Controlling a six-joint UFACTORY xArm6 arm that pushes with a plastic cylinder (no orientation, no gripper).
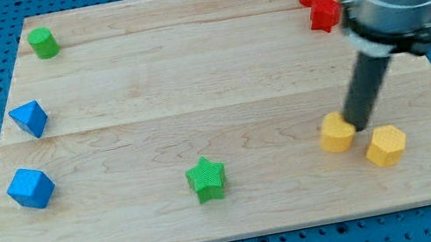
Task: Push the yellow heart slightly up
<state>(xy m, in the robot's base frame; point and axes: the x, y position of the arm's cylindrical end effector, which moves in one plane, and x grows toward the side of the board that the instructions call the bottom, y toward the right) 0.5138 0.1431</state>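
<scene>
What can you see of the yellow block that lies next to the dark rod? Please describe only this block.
The yellow heart is a small, matte, plastic-looking block lying flat on the wooden board, toward the view's lower right. Its lobes are hard to make out. My tip stands right at its right edge, apparently touching. The yellow hexagon lies close by at its lower right, apart from it.

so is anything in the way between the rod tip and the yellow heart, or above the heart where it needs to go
Nothing visible blocks it. My tip is already right against the yellow heart, on its right side. The board just above the heart is bare; the two red blocks sit far up near the view's top. The yellow hexagon lies lower right.
</scene>
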